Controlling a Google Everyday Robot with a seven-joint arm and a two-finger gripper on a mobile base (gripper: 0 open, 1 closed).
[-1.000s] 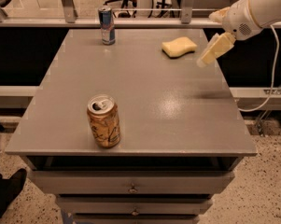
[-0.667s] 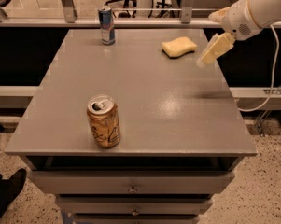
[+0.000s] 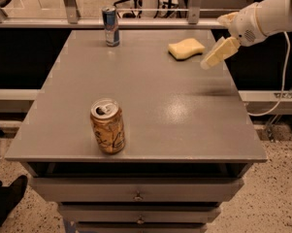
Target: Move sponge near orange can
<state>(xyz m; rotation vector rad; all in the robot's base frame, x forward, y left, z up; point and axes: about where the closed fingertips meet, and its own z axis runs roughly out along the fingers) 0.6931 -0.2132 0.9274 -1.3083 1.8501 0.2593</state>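
Observation:
The pale yellow sponge (image 3: pixel 186 48) lies flat at the far right of the grey table (image 3: pixel 150 96). The orange can (image 3: pixel 107 126) stands upright near the front left, silver top with pull tab showing. My gripper (image 3: pixel 214 56) hangs just right of the sponge, over the table's right edge, held a little above the surface and not touching the sponge. It holds nothing.
A slim blue-and-silver can (image 3: pixel 110 25) stands at the far left of the table. A metal railing (image 3: pixel 136 23) runs behind the back edge. Drawers (image 3: pixel 136 194) sit under the front edge. A white cable (image 3: pixel 281 81) hangs at the right.

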